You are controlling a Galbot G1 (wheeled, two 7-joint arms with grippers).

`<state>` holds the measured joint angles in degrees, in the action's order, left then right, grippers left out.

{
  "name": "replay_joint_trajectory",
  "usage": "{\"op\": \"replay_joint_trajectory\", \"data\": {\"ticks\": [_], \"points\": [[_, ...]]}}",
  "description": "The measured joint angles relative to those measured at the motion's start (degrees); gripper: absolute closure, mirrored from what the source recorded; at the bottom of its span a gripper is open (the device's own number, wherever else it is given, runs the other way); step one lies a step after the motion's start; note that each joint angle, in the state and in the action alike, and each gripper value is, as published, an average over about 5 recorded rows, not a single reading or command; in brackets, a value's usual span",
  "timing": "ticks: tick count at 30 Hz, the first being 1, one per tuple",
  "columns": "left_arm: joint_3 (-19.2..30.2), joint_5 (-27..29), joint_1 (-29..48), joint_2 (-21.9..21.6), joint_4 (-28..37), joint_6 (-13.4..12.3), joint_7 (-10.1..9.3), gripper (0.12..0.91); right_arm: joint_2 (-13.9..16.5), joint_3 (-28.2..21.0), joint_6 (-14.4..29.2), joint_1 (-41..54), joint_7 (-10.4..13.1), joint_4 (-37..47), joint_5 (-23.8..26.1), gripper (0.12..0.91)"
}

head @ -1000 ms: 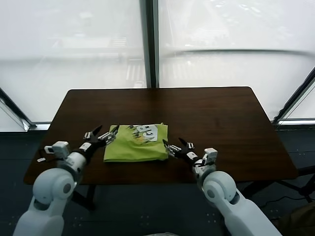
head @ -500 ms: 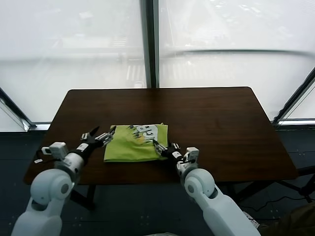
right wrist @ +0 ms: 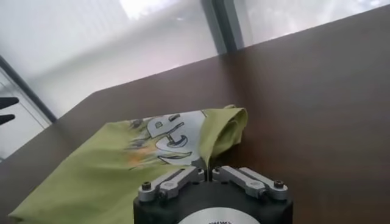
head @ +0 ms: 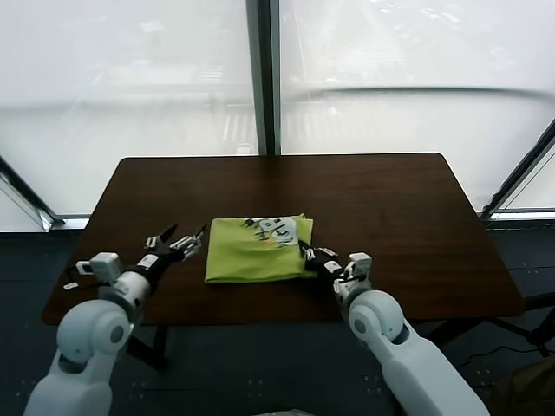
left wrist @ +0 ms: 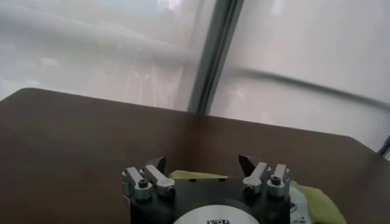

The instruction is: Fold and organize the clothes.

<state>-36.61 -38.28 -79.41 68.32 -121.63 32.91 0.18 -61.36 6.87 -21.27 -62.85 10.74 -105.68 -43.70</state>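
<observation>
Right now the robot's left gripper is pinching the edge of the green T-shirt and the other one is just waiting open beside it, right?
Not quite: you have the sides swapped. The right gripper is shut on the edge of the green T-shirt, as the right wrist view shows. The left gripper is the one waiting open beside it above the table, seen in the head view.

The folded T-shirt (head: pixel 257 250) lies on the table (head: pixel 381 208), near its front edge. The left gripper (head: pixel 184 242) sits just left of it, the right gripper (head: pixel 307 252) at its right edge.
</observation>
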Motion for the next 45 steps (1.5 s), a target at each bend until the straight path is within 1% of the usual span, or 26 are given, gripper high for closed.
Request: {"op": "replay_joint_trajectory", "data": {"ticks": [3, 6, 10, 13, 16, 17, 19, 20, 25, 27, 30, 31, 34, 36, 38, 40, 43, 45], "points": [[0.4, 0.4, 0.0, 0.4, -0.1, -0.1, 0.0, 0.123, 3.6, 2.2, -1.0, 0.0, -0.5, 0.5, 1.6, 0.872], [0.8, 0.9, 0.1, 0.9, -0.1, -0.1, 0.01, 0.123, 7.1, 4.5, -1.8, 0.2, -1.5, 1.8, 4.3, 0.872], [1.2, 1.3, 0.0, 1.5, -0.2, -0.2, 0.01, 0.123, 11.0, 7.1, -1.1, 0.5, -2.8, 4.5, 8.2, 0.872], [1.3, 1.4, -0.2, 1.7, -0.3, -0.2, 0.01, 0.123, 12.8, 8.3, -0.4, 0.6, -3.4, 6.1, 9.8, 0.872], [1.3, 1.5, -0.4, 1.8, -0.3, -0.3, 0.03, 0.123, 13.7, 8.9, -0.1, 0.4, -3.5, 6.7, 10.2, 0.871], [1.2, 1.5, -0.5, 1.9, -0.3, -0.4, 0.04, 0.123, 13.9, 9.2, 0.0, 0.2, -3.5, 6.7, 10.4, 0.859], [1.2, 1.6, -0.7, 1.9, -0.3, -0.5, 0.06, 0.123, 14.1, 9.6, 0.2, -0.2, -3.5, 6.6, 11.2, 0.796], [1.2, 1.7, -0.8, 2.0, -0.3, -0.6, 0.07, 0.123, 14.3, 9.9, 0.2, -0.5, -3.5, 6.5, 11.7, 0.745], [1.3, 2.2, -1.0, 2.4, -0.1, -1.1, 0.09, 0.123, 15.3, 11.4, -0.6, -1.9, -3.4, 4.8, 12.9, 0.431], [1.3, 2.3, -1.1, 2.7, 0.0, -1.1, 0.1, 0.123, 15.8, 12.2, -1.4, -2.6, -2.9, 3.7, 13.1, 0.302], [1.3, 2.3, -1.3, 2.9, -0.1, -1.2, 0.11, 0.123, 16.6, 13.6, -2.0, -3.7, -1.5, 1.4, 13.6, 0.166], [1.2, 2.2, -1.4, 3.0, -0.1, -1.2, 0.11, 0.123, 16.8, 14.1, -1.7, -4.0, -0.9, 0.5, 13.6, 0.143], [0.9, 2.0, -1.6, 3.0, -0.4, -1.3, 0.1, 0.123, 17.2, 14.7, -0.1, -4.4, 1.5, -2.7, 12.4, 0.122], [0.8, 1.7, -1.6, 3.0, -0.8, -1.2, -0.02, 0.123, 16.9, 14.1, 0.3, -4.0, 3.3, -4.7, 12.0, 0.12], [0.8, 1.3, -1.8, 3.1, -1.3, -1.2, -0.35, 0.123, 15.8, 12.4, -0.6, -2.9, 5.7, -6.6, 12.8, 0.119], [0.8, 0.9, -2.1, 3.1, -2.0, -1.0, -0.71, 0.123, 14.1, 9.6, -2.6, -1.3, 8.7, -8.0, 14.4, 0.119], [0.8, 0.8, -2.6, 3.2, -2.9, -1.0, -0.94, 0.123, 11.1, 3.9, -5.5, 1.7, 13.2, -8.7, 16.7, 0.118], [0.8, 1.0, -2.9, 3.4, -3.2, -1.1, -0.95, 0.123, 9.0, -0.3, -6.5, 3.8, 15.9, -8.3, 17.8, 0.118]]}}
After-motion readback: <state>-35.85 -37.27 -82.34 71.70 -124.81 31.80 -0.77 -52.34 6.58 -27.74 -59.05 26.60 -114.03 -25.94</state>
